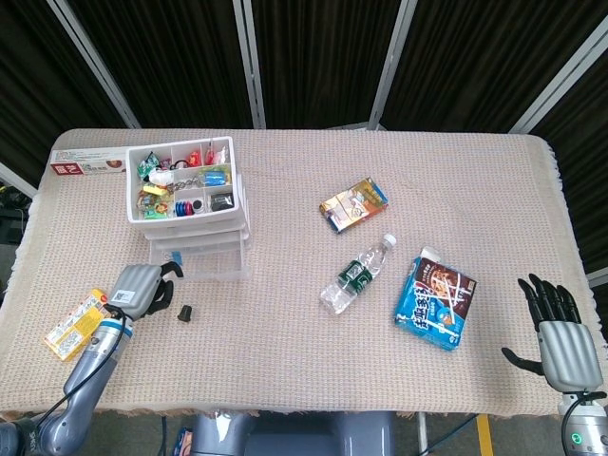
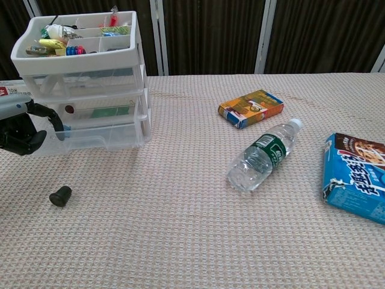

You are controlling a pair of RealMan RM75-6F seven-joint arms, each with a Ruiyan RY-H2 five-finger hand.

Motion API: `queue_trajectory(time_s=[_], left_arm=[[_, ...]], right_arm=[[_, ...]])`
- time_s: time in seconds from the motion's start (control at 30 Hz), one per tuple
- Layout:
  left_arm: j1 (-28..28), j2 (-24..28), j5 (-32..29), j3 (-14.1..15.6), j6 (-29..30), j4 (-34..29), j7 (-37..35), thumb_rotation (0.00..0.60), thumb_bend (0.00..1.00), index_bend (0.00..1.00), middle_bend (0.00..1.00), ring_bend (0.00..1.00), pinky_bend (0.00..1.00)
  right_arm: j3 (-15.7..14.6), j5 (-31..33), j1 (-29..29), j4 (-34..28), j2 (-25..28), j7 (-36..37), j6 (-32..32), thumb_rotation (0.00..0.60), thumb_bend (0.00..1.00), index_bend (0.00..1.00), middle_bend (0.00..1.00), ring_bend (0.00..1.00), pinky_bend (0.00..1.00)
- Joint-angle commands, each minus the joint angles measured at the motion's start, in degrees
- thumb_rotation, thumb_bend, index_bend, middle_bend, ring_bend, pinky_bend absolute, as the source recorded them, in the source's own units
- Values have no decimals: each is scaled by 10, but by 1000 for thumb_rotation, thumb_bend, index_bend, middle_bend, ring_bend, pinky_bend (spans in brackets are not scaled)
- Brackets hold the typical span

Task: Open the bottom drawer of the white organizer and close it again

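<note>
In the head view, the white organizer (image 1: 188, 214) is sitting in the upper left of the frame, with its middle drawer (image 1: 195, 264) sticking out toward the lower edge. The left hand (image 1: 142, 288) is hooking a curled finger on the drawer's front left corner, so it is holding the drawer front. A small black cap (image 1: 185, 312) is lying just right of that hand, and a yellow packet (image 1: 76, 323) is lying to its lower left. At the lower right corner the right hand (image 1: 554, 320) is hanging off the table (image 1: 285, 361) edge, fingers spread wide and holding nothing.

In the chest view, the left hand (image 2: 21, 129) is showing at the left edge, one fingertip curling into the clear drawer (image 2: 90, 137), which is protruding past the drawers above and below it. The opening step looks to be in hand and partly done. Next, the hand will likely need to draw it a little further, then release the hook and push the front flat back in without sliding the whole organizer.
</note>
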Motion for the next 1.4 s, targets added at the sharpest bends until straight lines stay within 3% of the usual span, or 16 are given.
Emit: queue_trajectory(time_s=[0.03, 0.23, 0.37, 0.53, 0.67, 0.9, 0.97, 1.27, 1.4], left_arm=[[3, 1, 8, 5, 1, -5, -6, 600, 693, 434, 969, 862, 775], [8, 0, 25, 12, 8, -4, -13, 600, 689, 419, 966, 862, 775], [10, -1, 32, 12, 13, 1, -16, 600, 668, 333, 958, 859, 774], [16, -4, 53, 10, 32, 8, -23, 600, 428, 226, 934, 842, 767], [21, -5, 84, 13, 52, 14, -27, 600, 265, 213, 903, 815, 752], [39, 0, 167, 32, 106, 26, -29, 600, 156, 176, 720, 661, 646], [47, 7, 193, 43, 121, 25, -36, 600, 154, 198, 728, 669, 641], [70, 50, 298, 97, 150, 10, -48, 600, 159, 439, 979, 879, 776], [68, 55, 329, 117, 134, 25, -27, 600, 168, 484, 1000, 930, 815]], right_arm=[[0, 0, 0, 0, 0, 0, 0, 600, 8, 54, 0, 0, 0], [0, 1, 0, -1, 0, 0, 0, 600, 8, 54, 0, 0, 0], [0, 1, 0, -1, 0, 0, 0, 600, 8, 54, 0, 0, 0], [1, 1, 0, 0, 0, 0, 0, 600, 7, 54, 0, 0, 0], [1, 2, 0, 0, 0, -1, 0, 600, 8, 54, 0, 0, 0], [1, 2, 0, -1, 0, 0, 0, 600, 8, 54, 0, 0, 0], [1, 2, 0, -1, 0, -1, 0, 600, 9, 54, 0, 0, 0], [1, 2, -1, -2, 0, -2, 1, 600, 8, 54, 0, 0, 0], [1, 2, -1, -2, 0, -3, 2, 600, 8, 54, 0, 0, 0]])
